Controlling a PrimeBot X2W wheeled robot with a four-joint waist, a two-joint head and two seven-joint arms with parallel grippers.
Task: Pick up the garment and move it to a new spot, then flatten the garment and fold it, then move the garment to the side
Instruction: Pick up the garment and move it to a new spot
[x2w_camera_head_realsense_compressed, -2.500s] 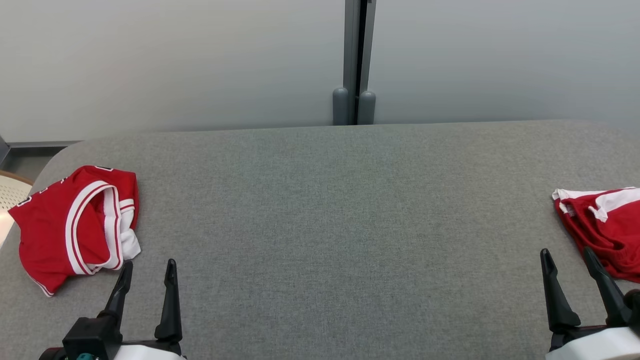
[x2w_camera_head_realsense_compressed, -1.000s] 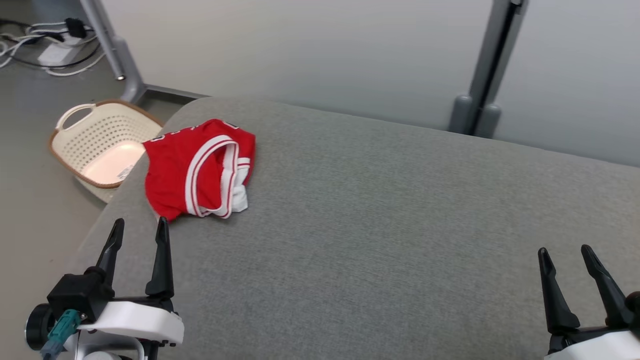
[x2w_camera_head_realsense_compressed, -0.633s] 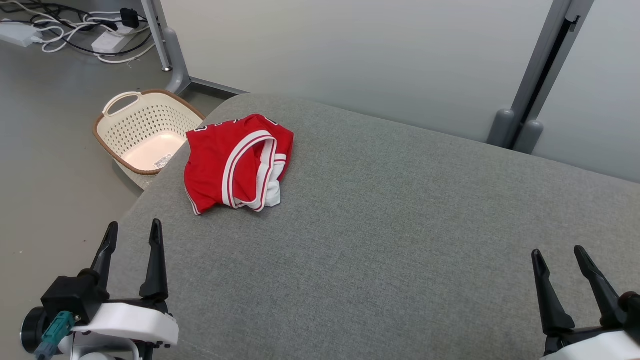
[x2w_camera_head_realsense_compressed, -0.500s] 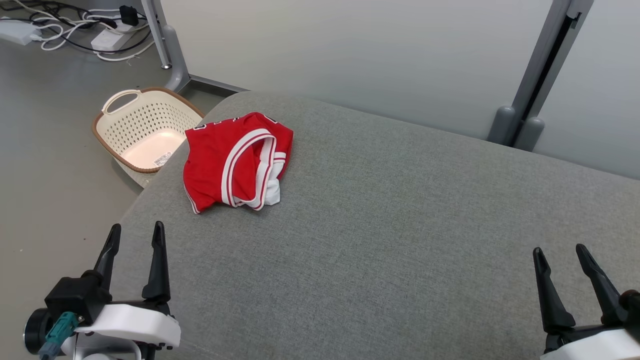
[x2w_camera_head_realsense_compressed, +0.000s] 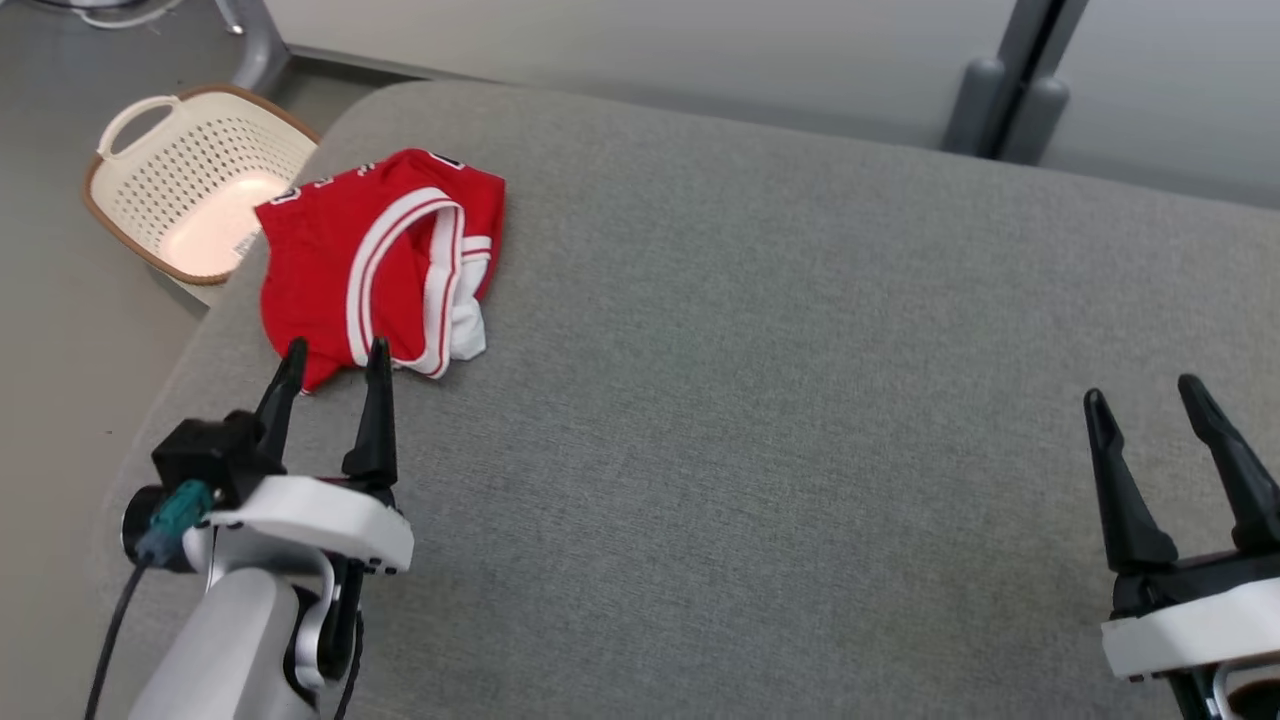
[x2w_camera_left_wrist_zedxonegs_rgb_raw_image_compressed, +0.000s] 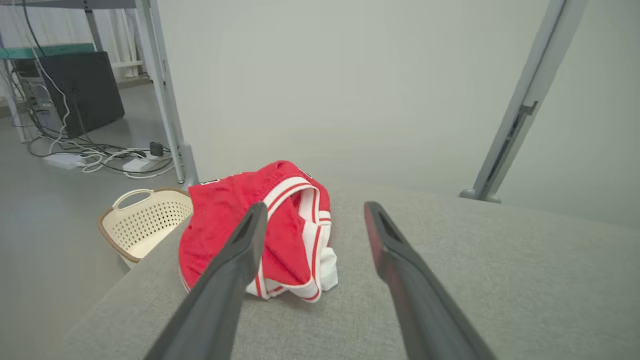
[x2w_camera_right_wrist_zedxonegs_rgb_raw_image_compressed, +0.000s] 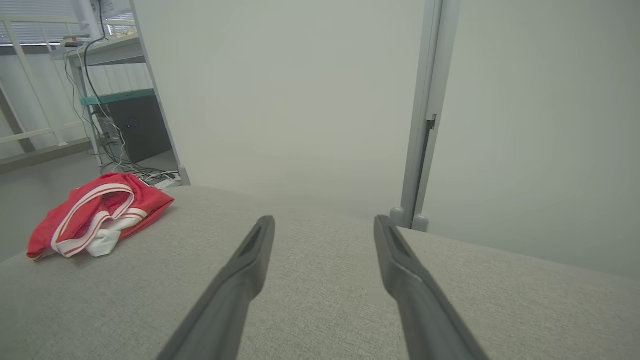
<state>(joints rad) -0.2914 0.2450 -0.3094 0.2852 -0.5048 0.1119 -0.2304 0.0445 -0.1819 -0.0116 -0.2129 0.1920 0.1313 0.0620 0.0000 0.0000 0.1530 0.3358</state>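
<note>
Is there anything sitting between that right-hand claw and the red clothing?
Nothing. In the head view the grey padded surface runs bare from the right gripper to the red garment.

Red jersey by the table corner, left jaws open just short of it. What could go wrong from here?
1. The red jersey lies bunched in layers. The left gripper, jaws open near its front hem, may pinch only one layer, so it could trail or unfurl on lifting.
2. It sits at the corner of the table, beside the basket on the floor. A nudge instead of a clean grasp might push it over the edge.
</note>
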